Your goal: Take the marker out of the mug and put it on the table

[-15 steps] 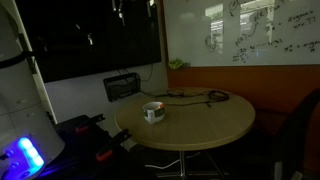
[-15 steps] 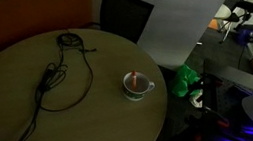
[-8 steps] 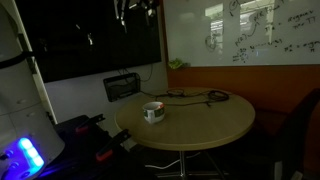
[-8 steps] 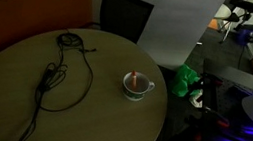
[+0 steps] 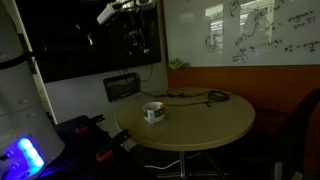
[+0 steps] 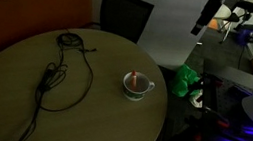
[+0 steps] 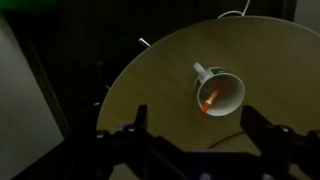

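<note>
A small white mug (image 5: pixel 152 111) stands on the round tan table (image 5: pixel 205 125) near its edge. It shows in both exterior views (image 6: pixel 137 86) and in the wrist view (image 7: pixel 222 92). The reddish marker (image 7: pixel 209 98) leans inside the mug, and it is also seen in an exterior view (image 6: pixel 137 81). My gripper (image 5: pixel 139 40) hangs high above the table, well apart from the mug. In the wrist view its two fingers (image 7: pixel 197 125) are spread wide and hold nothing. In the exterior view from the table's far side the fingers show, near the top edge.
A black looped cable (image 6: pixel 61 66) lies across the table behind the mug. A black chair with a mesh back (image 5: pixel 122 87) stands beside the table. A whiteboard (image 5: pixel 250 30) hangs on the wall. Blue-lit equipment (image 5: pixel 25 155) sits at the side.
My arm and gripper have come down into view in both exterior views, toward the space above the mug. The mug and marker have not moved.
</note>
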You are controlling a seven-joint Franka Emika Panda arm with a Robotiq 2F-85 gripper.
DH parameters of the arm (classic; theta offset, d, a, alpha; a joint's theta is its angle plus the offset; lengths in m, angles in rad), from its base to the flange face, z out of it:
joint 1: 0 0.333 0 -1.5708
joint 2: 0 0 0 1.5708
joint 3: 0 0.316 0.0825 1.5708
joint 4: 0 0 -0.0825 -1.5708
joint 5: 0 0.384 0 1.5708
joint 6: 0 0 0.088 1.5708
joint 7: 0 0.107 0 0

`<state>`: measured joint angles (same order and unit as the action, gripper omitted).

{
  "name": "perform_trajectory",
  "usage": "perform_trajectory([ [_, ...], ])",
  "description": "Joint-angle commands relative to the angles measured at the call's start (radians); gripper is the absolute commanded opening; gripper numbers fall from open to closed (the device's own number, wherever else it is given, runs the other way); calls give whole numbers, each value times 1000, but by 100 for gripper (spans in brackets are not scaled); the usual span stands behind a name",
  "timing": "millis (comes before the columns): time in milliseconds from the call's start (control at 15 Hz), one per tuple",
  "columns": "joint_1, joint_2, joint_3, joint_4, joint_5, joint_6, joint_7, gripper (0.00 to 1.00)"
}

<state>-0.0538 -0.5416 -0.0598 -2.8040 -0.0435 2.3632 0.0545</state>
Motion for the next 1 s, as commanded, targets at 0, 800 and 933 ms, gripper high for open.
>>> perform_trajectory([
  [0, -4, 159, 72, 18, 48, 104, 160, 100],
  [800, 25, 419, 132, 102, 40, 224, 326, 100],
  [933, 25, 419, 132, 102, 40, 224, 326, 100],
])
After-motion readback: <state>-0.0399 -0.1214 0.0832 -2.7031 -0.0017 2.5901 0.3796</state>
